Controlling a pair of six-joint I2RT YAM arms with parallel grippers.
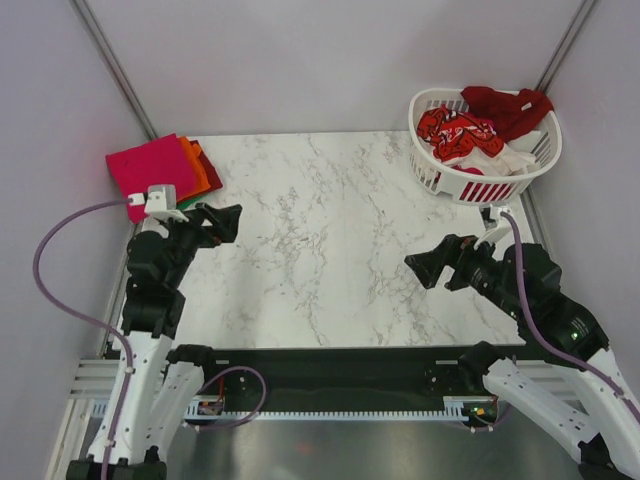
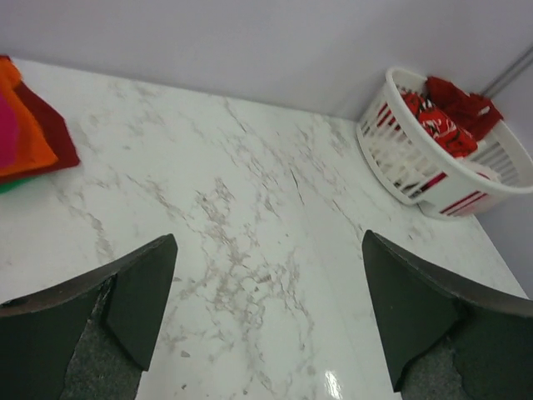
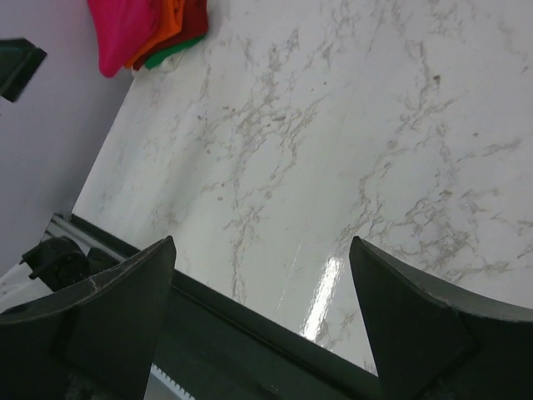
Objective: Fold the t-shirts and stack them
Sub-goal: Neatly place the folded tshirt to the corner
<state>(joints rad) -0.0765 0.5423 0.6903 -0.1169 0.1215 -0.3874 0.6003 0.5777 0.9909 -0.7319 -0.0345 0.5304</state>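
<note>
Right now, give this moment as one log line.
left tool: open, empty | right tool: open, empty | folded stack: far-left corner | basket: unfolded shirts

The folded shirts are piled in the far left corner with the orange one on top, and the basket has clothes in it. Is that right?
Almost. The top shirt is pink-red, not orange; the orange shirt lies just under it, as the top view shows. The rest holds.

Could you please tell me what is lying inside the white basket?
A red-patterned t-shirt lies crumpled on top, a dark red t-shirt hangs over the far rim of the basket, and some white cloth shows beside them. Anything underneath is covered.
</note>
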